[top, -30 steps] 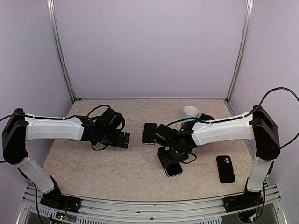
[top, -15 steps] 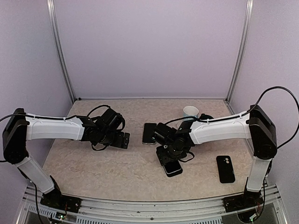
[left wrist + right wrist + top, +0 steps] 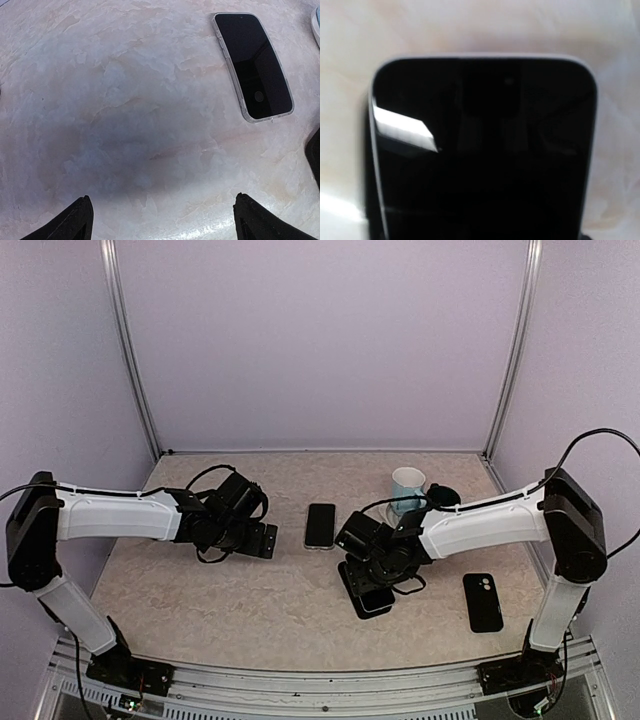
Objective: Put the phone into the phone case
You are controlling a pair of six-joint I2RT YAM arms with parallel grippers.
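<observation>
A dark-screened phone [image 3: 376, 603] with a pale rim sticks out of my right gripper [image 3: 366, 587], which is shut across its width just above the table. In the right wrist view this phone [image 3: 485, 150] fills the frame and hides the fingers. A black phone case [image 3: 483, 602] with a camera cutout lies flat to the right of it. A second phone [image 3: 320, 525] with a clear rim lies flat at mid-table, also seen in the left wrist view [image 3: 253, 65]. My left gripper [image 3: 267, 540] is open and empty over bare table, left of that second phone [image 3: 165, 220].
A white-and-teal cup [image 3: 407, 483] stands behind the right arm. Pale walls and metal posts close off the back and sides. The marbled tabletop [image 3: 250, 600] lies bare in front of the left arm.
The right wrist has shifted a little right with the phone, uncovering the second phone at mid-table. The left arm has not moved.
</observation>
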